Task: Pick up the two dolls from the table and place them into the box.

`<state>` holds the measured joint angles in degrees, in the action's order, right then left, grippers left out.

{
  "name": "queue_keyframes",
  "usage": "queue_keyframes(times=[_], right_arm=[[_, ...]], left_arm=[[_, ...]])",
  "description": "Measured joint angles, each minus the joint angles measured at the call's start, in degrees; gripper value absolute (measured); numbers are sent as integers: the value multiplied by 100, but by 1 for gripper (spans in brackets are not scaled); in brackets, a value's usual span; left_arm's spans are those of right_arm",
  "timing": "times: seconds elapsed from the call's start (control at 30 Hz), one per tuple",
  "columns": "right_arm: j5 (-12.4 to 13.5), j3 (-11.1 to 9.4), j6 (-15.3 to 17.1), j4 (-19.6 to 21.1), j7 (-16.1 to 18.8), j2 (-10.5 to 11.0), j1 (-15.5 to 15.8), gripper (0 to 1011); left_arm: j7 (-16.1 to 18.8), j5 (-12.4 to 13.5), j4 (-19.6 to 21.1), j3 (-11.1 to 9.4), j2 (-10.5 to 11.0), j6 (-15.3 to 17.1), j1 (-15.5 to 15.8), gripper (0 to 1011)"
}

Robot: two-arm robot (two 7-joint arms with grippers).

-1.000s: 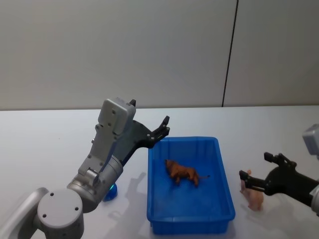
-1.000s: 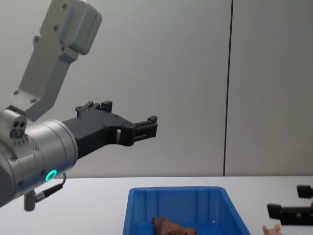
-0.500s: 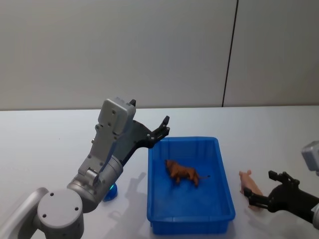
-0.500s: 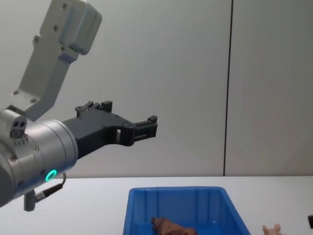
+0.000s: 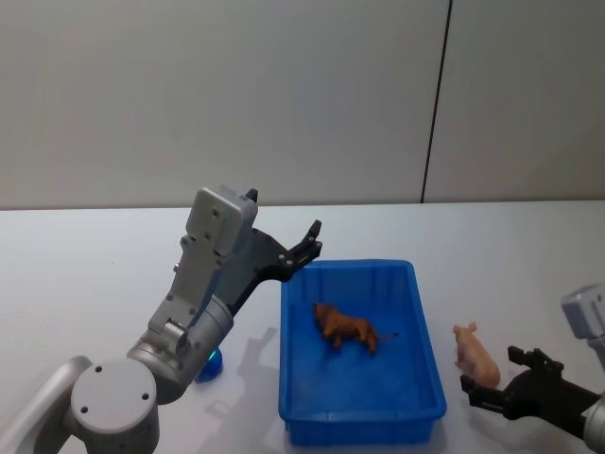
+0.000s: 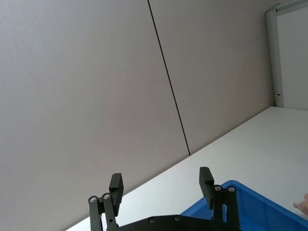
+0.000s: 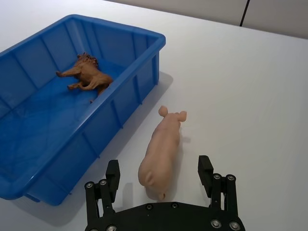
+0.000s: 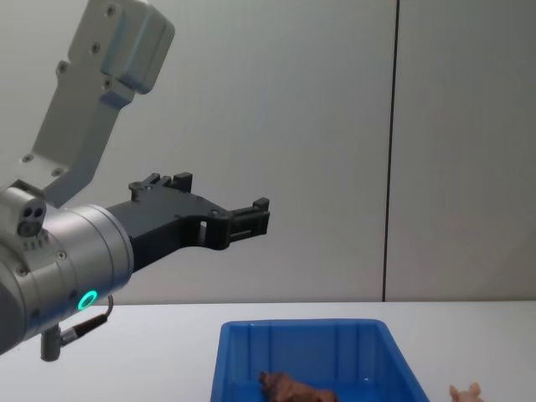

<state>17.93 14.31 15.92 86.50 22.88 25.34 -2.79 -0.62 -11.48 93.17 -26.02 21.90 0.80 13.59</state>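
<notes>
Your right gripper [image 7: 159, 167] is low at the near right of the table [image 5: 529, 274], its fingers spread wide and holding nothing. The pale pink doll [image 7: 161, 149] lies on the table with its rear end between them (its head points away from the gripper), just beside the right wall of the blue box [image 7: 115, 120]. The fingers seem not to touch it, but I cannot tell surely. The reddish-brown doll [image 7: 86, 74] lies inside the box. Your left gripper [image 6: 161, 178] hangs raised near the box's far left corner, also wide open and empty.
</notes>
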Motion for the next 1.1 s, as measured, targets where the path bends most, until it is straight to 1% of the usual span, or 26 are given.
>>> queue_keyframes(times=[0.3, 0.37, 0.43, 0.5, 0.53, 0.6, 0.67, 0.73, 0.77, 0.83, 0.9, 0.93, 1.07, 1.1], right_arm=[[-11, 86, 64, -201, -2, -128, -109, 1001], [-25, 108, 80, -250, -2, -162, -142, 963], [-43, 125, 96, -292, -2, -190, -170, 910], [-59, 143, 107, -331, -7, -217, -197, 880], [-65, 147, 112, -343, -14, -224, -205, 832], [-78, 162, 123, -374, -35, -246, -225, 792], [-89, 171, 133, -397, -64, -264, -240, 705], [-95, 177, 137, -410, -86, -274, -247, 661], [-98, 180, 139, -414, -100, -279, -248, 621], [-105, 184, 141, -422, -129, -286, -251, 589], [-112, 187, 141, -426, -170, -294, -252, 519], [-119, 190, 141, -426, -202, -297, -252, 459], [-146, 191, 119, -415, -271, -298, -243, 371], [-151, 191, 106, -408, -292, -297, -240, 363]], left_arm=[[0, 0, 0, 0, 0, 0, 0, 1001], [0, 0, 0, 0, 0, 0, 0, 1001], [0, 0, 0, 0, 0, 0, 0, 1001], [0, 0, 0, 0, 0, 0, 0, 1001], [0, 0, 0, 0, 0, 0, 0, 1001], [0, 0, 0, 0, 0, 0, 0, 1001], [0, 0, 0, 0, 0, 0, 0, 1001], [0, 0, 0, 0, 0, 0, 0, 1001], [0, 0, 0, 0, 0, 0, 0, 1001], [0, 0, 0, 0, 0, 0, 0, 1001], [0, 0, 0, 0, 0, 0, 0, 1001], [0, 0, 0, 0, 0, 0, 0, 1001], [0, 0, 0, 0, 0, 0, 0, 1001], [0, 0, 0, 0, 0, 0, 0, 1001]])
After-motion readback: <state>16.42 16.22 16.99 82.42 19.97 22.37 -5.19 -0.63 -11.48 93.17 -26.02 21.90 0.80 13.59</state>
